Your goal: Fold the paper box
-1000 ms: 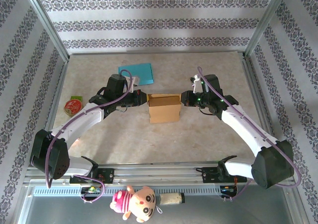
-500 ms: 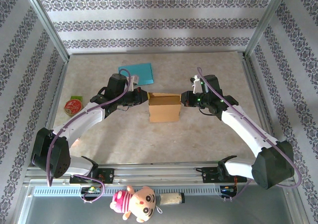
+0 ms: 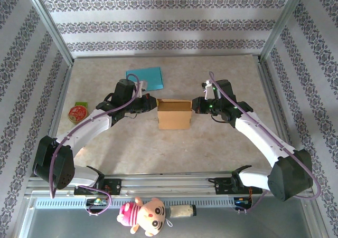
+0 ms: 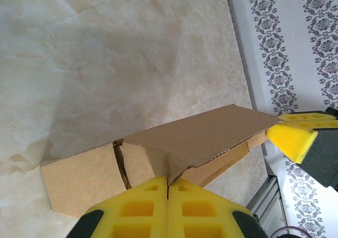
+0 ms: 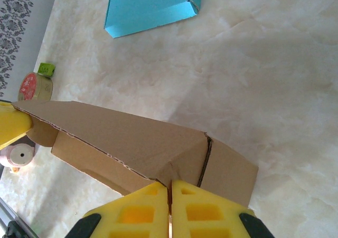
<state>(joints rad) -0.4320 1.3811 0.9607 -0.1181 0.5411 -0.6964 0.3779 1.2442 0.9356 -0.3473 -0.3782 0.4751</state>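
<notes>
The paper box (image 3: 175, 114) sat near the middle of the table (image 3: 222, 74), its top flap raised and slanting; the left gripper (image 3: 153, 105) met it at its 9 o'clock end, the right gripper (image 3: 195, 105) at its 3 o'clock end. In the left wrist view the yellow pads (image 4: 137, 209) were clenched together on a fold of the cardboard flap (image 4: 200, 137); in the right wrist view the pads (image 5: 203, 209) pinched the opposite fold likewise. A flat teal box (image 3: 144, 78) lay at 11 o'clock from the paper box, apart from it; a red tin (image 3: 77, 112) stood well off at 9 o'clock, near the table's edge.
</notes>
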